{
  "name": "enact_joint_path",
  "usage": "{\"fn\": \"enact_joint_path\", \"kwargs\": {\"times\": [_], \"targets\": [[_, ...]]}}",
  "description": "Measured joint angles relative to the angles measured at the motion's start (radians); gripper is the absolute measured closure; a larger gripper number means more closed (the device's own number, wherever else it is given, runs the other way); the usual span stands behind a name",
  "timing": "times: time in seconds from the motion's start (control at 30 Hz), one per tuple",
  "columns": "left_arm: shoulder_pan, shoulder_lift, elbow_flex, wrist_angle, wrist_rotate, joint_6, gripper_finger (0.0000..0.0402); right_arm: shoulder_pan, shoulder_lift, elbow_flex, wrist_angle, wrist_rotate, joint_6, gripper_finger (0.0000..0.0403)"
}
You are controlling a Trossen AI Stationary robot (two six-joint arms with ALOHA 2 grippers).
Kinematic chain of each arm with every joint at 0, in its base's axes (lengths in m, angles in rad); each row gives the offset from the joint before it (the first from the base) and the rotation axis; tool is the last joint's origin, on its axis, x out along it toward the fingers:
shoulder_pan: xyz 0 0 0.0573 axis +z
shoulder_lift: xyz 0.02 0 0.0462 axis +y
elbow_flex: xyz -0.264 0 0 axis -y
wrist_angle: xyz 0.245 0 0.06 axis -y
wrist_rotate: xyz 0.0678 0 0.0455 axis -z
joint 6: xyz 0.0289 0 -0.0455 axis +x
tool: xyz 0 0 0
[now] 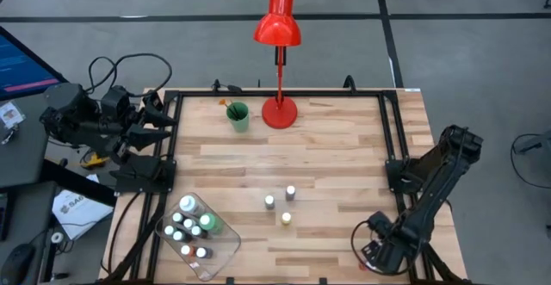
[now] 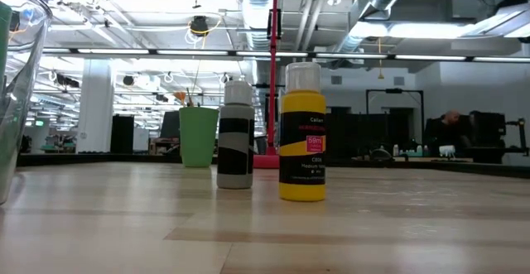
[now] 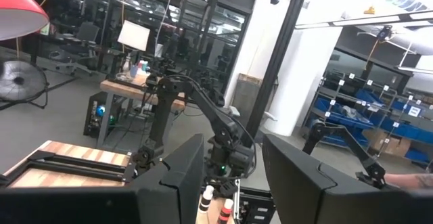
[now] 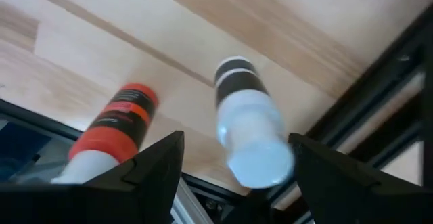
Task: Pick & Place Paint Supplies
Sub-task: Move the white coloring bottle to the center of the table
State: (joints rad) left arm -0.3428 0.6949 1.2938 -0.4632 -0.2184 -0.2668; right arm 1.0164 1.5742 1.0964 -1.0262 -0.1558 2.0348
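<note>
Right gripper (image 4: 237,140) fingers are seen spread wide and clamped on nothing. A black-and-white paint bottle (image 4: 247,132) shows between them and a red bottle (image 4: 112,135) just beside; whether either is touched cannot be told. Three small bottles (image 1: 281,204) are left standing near the middle of the wooden table (image 1: 344,147), well apart from both arms. More bottles are packed in the clear tray (image 1: 225,249) at the near left corner. Brushes stand in the green cup (image 1: 238,117) beside the red lamp (image 1: 277,28). Left gripper (image 3: 233,140) is parked off the table's left edge, fingers apart and empty. A fresh pick appears under way: a grip on the black-and-white bottle would be called for.
</note>
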Motion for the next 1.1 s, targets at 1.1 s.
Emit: {"fn": "enact_joint_path", "kwargs": {"times": [1.1], "targets": [[0.000, 0.000, 0.000, -0.001, 0.005, 0.000, 0.0261, -0.553, 0.039, 0.101, -0.041, 0.031, -0.713, 0.0295]]}}
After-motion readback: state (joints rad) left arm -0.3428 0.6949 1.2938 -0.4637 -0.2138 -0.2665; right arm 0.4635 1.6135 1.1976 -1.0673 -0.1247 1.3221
